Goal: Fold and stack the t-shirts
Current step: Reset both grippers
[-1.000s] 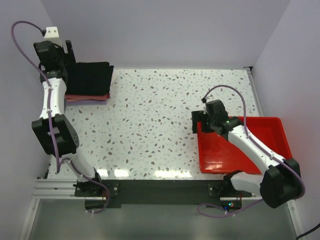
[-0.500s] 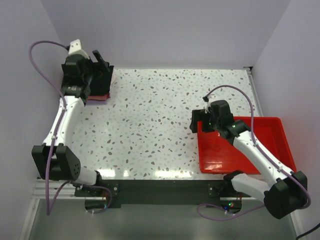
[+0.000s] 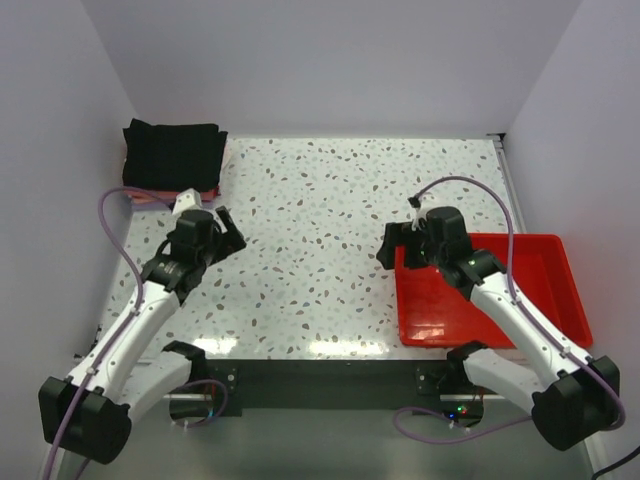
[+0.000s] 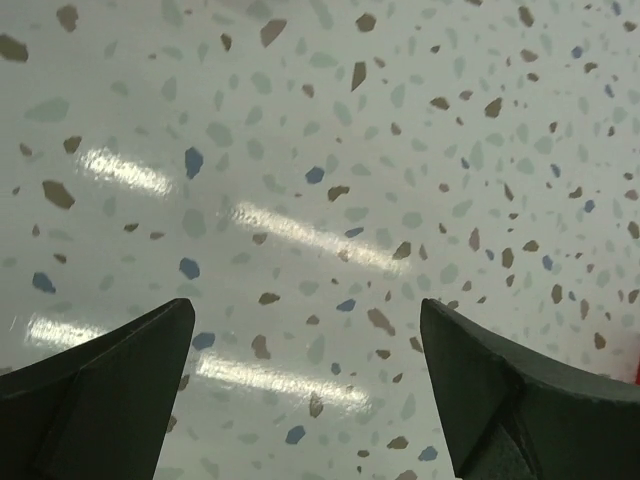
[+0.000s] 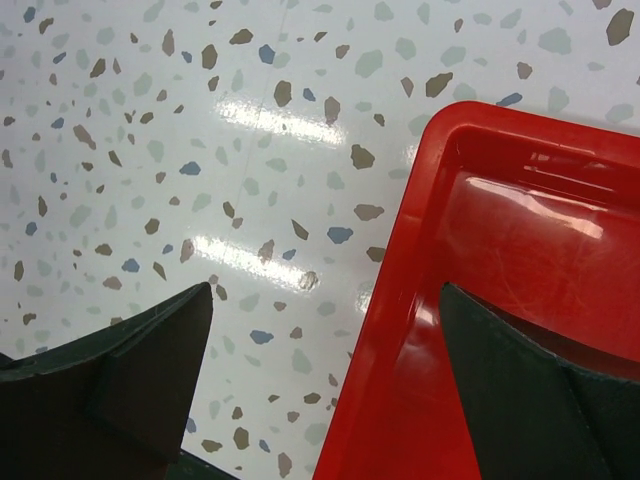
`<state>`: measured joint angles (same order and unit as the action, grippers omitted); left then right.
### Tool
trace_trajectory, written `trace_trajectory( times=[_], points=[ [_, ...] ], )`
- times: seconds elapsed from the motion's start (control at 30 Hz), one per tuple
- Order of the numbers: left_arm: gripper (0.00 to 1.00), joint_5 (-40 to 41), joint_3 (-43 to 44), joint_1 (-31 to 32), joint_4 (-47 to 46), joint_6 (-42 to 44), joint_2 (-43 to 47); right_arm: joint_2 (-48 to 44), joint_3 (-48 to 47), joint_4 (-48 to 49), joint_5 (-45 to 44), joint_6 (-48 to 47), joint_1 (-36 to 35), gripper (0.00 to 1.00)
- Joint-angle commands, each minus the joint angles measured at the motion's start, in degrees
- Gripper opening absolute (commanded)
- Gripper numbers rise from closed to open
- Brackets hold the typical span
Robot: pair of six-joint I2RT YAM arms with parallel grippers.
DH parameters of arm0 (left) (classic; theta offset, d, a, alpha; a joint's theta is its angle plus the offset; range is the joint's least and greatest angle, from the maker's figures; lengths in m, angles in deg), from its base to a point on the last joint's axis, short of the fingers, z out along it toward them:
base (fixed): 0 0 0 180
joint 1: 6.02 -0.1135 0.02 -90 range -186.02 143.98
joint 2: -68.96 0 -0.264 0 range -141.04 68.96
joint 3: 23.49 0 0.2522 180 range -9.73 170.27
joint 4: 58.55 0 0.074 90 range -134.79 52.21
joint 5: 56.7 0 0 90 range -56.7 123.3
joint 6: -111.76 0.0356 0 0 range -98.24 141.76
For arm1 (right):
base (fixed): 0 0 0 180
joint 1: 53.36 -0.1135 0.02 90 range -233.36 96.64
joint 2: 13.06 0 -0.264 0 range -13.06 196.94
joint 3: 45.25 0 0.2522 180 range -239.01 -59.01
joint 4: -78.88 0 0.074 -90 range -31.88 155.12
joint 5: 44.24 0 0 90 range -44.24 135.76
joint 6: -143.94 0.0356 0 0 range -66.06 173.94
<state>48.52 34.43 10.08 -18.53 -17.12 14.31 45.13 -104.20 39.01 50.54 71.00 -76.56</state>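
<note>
The tabletop is carrying stacked shirts at its far-left corner; left tool and right tool are gaping empty, best parking clear.

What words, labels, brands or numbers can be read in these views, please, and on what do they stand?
There are none to read. The shirts, the tray, the table, the left gripper and the right gripper show no writing, label or number in any view.
</note>
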Motion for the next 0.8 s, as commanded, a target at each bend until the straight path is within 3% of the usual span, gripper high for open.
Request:
trace_trajectory(
  times=[0.0,0.23,0.77],
  points=[
    [1.00,6.5,-3.7,1.4,5.4,-6.7,5.1,-2.7,1.9,5.1,1.1,2.1,0.0,0.99],
    [1.00,9.0,-3.2,1.3,9.0,-8.9,11.0,-5.1,5.1,9.1,0.9,4.3,0.0,0.99],
    [1.00,11.8,-2.3,1.3,11.8,-10.8,10.2,-5.4,6.0,11.7,3.7,7.3,0.0,0.99]
  ],
)
